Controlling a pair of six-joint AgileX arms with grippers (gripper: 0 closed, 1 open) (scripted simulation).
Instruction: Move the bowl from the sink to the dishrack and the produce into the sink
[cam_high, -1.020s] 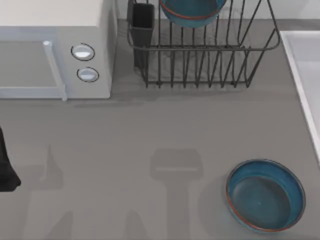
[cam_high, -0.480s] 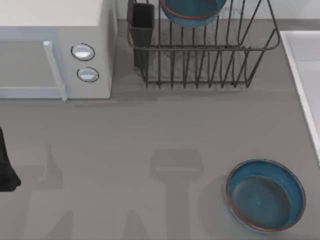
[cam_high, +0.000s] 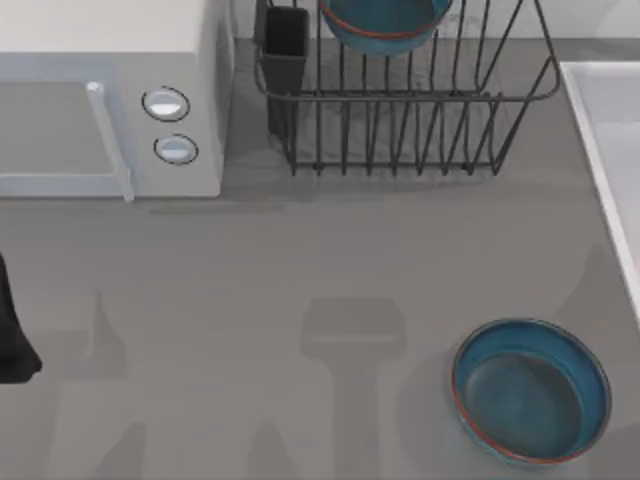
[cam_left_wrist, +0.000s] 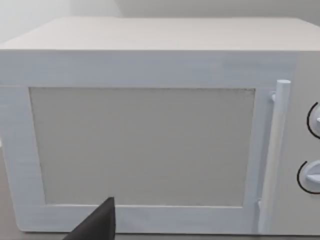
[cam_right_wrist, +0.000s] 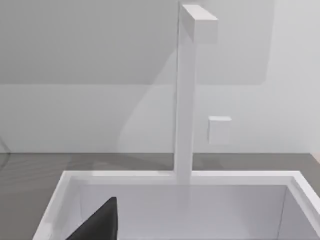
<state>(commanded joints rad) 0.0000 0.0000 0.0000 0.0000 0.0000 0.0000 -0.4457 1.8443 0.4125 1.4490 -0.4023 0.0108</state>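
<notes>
The bowl (cam_high: 385, 25) is sitting in the dishrack (cam_high: 405, 100) at the top of the frame. The right claw (cam_right_wrist: 97, 222) is hovering over the sink (cam_right_wrist: 175, 177); whether it is wide or narrow I cannot tell. Any release should be happening low, well inside the rim. The left arm (cam_high: 12, 330) is idling at the left edge.

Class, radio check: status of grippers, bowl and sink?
Left arm parked at table's left edge. Bowl sits in dishrack. Right wrist camera faces sink. Blue dish lies empty.
</notes>
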